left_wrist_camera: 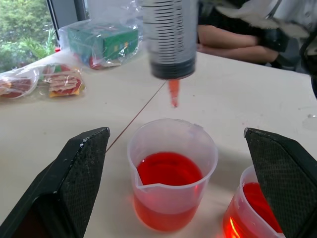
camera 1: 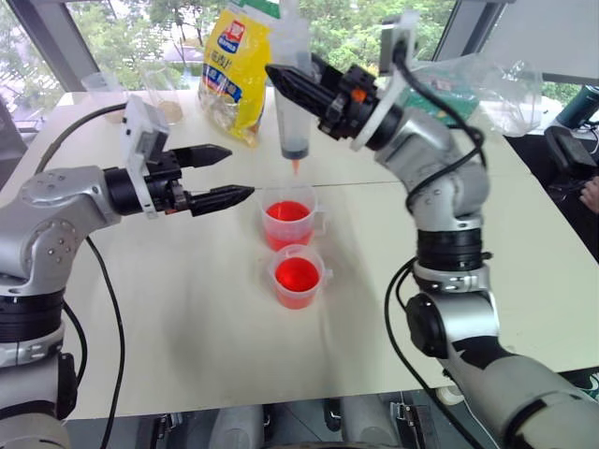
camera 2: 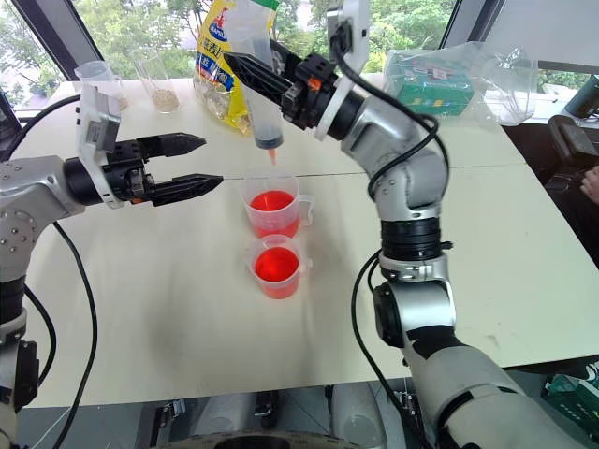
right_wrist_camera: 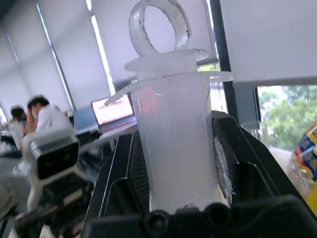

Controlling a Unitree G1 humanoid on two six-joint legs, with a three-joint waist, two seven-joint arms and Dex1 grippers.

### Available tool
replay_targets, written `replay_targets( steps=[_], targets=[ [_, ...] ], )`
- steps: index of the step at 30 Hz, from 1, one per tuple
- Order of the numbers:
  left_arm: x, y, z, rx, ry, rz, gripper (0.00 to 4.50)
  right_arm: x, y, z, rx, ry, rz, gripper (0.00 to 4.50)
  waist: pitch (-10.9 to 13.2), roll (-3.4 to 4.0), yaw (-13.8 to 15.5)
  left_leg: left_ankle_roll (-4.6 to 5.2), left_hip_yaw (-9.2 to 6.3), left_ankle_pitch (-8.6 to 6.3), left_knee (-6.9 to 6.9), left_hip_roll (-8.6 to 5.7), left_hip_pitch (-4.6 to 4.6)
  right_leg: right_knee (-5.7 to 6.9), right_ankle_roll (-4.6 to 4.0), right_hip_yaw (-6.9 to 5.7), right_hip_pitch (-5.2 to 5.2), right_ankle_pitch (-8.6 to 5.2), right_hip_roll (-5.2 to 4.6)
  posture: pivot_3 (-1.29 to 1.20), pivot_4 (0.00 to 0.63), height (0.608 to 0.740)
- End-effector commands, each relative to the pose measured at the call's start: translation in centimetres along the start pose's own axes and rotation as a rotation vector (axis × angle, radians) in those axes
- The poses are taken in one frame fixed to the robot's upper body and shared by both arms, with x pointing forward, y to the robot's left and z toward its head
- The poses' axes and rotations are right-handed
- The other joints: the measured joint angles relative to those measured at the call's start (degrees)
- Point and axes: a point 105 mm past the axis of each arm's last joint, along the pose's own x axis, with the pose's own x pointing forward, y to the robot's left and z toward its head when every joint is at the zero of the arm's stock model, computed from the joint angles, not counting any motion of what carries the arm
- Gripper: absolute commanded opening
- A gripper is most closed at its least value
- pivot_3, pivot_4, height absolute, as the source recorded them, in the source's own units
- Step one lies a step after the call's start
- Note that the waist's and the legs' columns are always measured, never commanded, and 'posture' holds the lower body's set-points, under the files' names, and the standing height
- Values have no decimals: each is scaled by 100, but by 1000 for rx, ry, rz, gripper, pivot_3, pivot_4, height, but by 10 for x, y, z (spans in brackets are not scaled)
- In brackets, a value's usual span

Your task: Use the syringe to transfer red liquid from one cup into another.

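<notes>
The syringe [camera 1: 292, 98], rigid, light and slick, is clamped near the top of the barrel by the right gripper [camera 1: 298, 94]; the left gripper [camera 1: 227, 175] is held apart.

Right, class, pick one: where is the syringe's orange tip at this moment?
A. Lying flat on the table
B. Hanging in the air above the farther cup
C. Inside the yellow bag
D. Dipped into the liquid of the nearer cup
B: the syringe, clamped upright in the right gripper, has its tip clear above the rim of the farther cup, not touching the red liquid.

white table [camera 1: 187, 318], two cups [camera 1: 288, 222], yellow bag [camera 1: 234, 65]
</notes>
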Motion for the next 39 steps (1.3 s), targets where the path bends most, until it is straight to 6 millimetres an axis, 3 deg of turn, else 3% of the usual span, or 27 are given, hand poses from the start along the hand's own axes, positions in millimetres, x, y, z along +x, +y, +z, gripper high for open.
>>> replay_targets(
  steps=[1,7,11,26,39],
  targets=[
    [-2,-2,23,72,-45,-3,4500,-4,1,-17,-21,-38,-19,1369,0,0,-1,0,0,0,0,0,0,0,0,0,0,0,0,0,150,740],
    [9,-2,35,77,-94,-20,4500,-24,11,-65,-6,21,-47,1369,1,2,-21,-12,-1,7,-1,0,-1,1,0,0,-1,0,0,0,150,740],
    [14,-4,38,69,-106,-41,4500,-31,14,-81,2,49,-59,1369,1,2,-37,-13,-2,7,-1,0,0,8,0,1,-4,0,2,0,150,740],
    [39,-20,24,30,-92,-160,4500,-44,17,-101,-24,118,-64,1369,1,2,-22,-11,-4,6,2,0,6,32,-1,2,-8,-1,2,0,150,740],
    [58,-9,16,18,-109,-136,4500,-47,25,-110,-23,158,-15,1369,0,1,-28,-13,-4,8,4,0,12,45,-2,4,-8,-2,3,0,150,740]
  ],
)
